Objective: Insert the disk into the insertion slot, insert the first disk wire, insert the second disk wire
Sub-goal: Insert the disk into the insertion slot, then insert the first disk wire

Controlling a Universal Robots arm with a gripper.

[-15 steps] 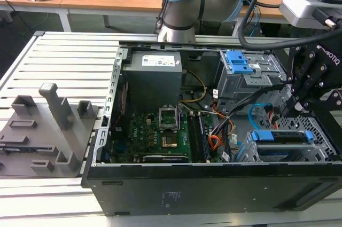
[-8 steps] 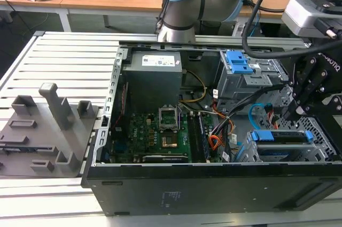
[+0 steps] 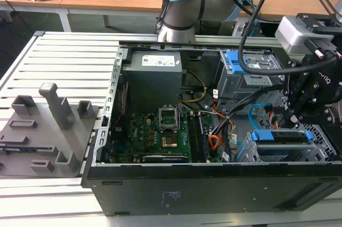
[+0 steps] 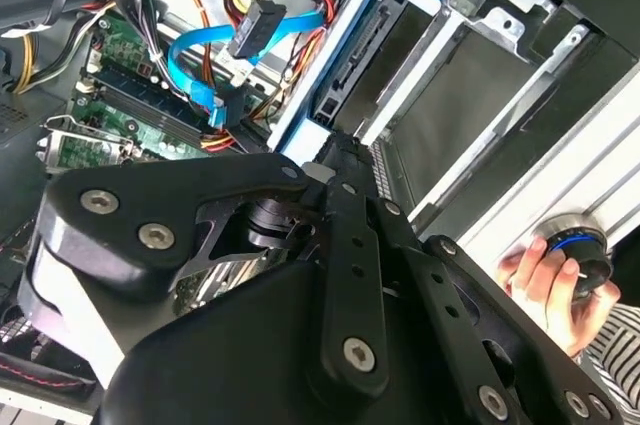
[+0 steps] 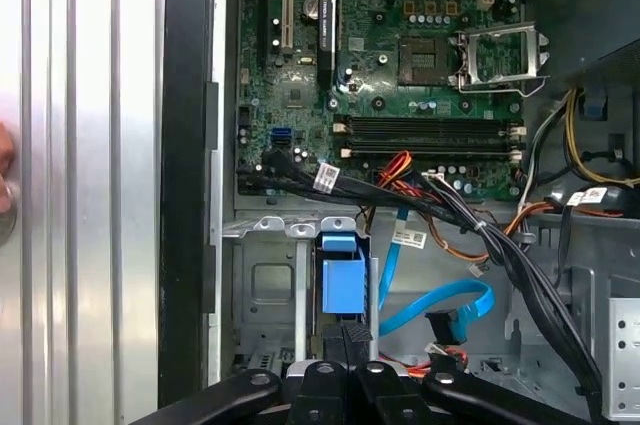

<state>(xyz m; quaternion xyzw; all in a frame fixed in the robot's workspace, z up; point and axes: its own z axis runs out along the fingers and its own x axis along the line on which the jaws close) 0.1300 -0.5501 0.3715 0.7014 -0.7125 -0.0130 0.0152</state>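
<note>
Gripper (image 3: 293, 123) hangs low inside the open computer case (image 3: 214, 189) at the exterior view's right, right at the disk (image 3: 283, 137). It is shut. The disk sits inside the insertion slot (image 3: 320, 149), the perforated silver cage, with its bright blue frame showing and its label hidden. Just beside the cage lie the looped light-blue second disk wire (image 4: 195, 50) and the first disk wire (image 4: 258, 23), both plugs loose. A hand (image 4: 535, 280) shows at the bench (image 3: 64, 56) edge.

Small white lettering on motherboard (image 5: 400, 75); white printed label (image 3: 158, 60) on power supply (image 3: 152, 85); white tags (image 5: 327, 177) on black cables (image 5: 480, 235).
</note>
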